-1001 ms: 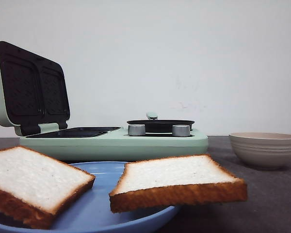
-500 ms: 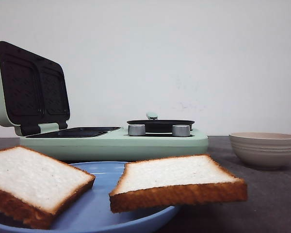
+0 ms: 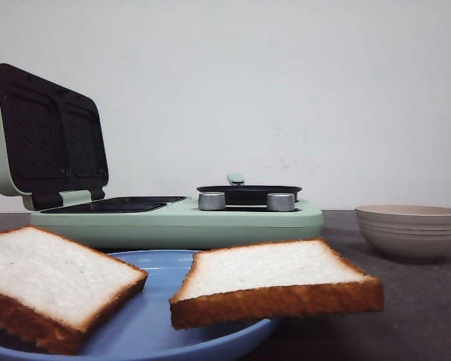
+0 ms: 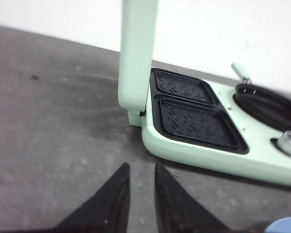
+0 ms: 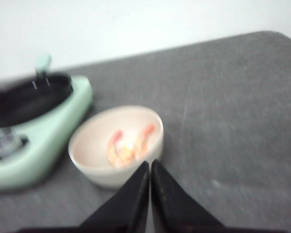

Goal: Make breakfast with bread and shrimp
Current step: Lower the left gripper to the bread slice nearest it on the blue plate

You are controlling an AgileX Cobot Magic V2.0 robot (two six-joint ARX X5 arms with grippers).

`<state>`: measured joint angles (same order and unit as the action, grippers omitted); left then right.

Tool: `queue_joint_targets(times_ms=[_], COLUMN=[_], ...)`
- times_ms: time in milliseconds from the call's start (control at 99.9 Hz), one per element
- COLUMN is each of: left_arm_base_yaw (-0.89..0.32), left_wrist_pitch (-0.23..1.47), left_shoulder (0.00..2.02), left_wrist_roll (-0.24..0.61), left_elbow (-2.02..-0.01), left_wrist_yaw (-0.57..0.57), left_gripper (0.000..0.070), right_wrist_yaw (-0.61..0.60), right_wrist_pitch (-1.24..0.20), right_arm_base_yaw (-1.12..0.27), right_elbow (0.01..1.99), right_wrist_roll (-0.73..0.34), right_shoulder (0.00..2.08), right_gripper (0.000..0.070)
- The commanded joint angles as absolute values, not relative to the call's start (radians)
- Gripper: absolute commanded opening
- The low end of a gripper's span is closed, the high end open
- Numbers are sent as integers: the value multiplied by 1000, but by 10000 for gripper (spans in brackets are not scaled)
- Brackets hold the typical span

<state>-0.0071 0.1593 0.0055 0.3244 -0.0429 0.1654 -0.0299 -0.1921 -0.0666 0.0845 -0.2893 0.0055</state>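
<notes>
Two thick slices of white bread lie on a blue plate [image 3: 154,316] close to the front camera: one slice [image 3: 49,282] on the left, the other slice [image 3: 274,278] overhanging the plate's right rim. The shrimp [image 5: 128,144], orange-pink and blurred, sits inside the beige bowl [image 5: 85,155], which the front view shows at the right [image 3: 411,229]. My right gripper [image 5: 149,165] is shut and empty, well back from the bowl. My left gripper [image 4: 139,167] is slightly open and empty above bare table, near the green sandwich maker [image 4: 194,150].
The green sandwich maker [image 3: 173,218] stands behind the plate with its lid [image 3: 49,135] raised, dark grill plates [image 4: 194,114] exposed. A small black pan [image 3: 248,194] and two silver knobs [image 3: 244,201] sit on its right half. The table [image 5: 233,121] is dark grey.
</notes>
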Motion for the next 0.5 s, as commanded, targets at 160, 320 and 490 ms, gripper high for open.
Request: queue_joint_targets(times_ms=[160,320,490], left_arm_base_yaw=[-8,-8,-8], left_wrist_pitch=[243,362,416], left_shoulder=[60,165,294], left_wrist_roll=[570,569,569], left_elbow=[-173,-276,-342], left_wrist_yaw=[275,391,566], left_gripper=[6,6,6], right_wrist_yaw=[-42,-133,-246], right_wrist_pitch=[-314,-471,-590], right_arm_base_yaw=[-70,-69,-69], right_elbow=[296,434,516], right_wrist_roll=[-420,-411,-402], right_shoulder=[94,246,401], right_gripper=[0,0,0])
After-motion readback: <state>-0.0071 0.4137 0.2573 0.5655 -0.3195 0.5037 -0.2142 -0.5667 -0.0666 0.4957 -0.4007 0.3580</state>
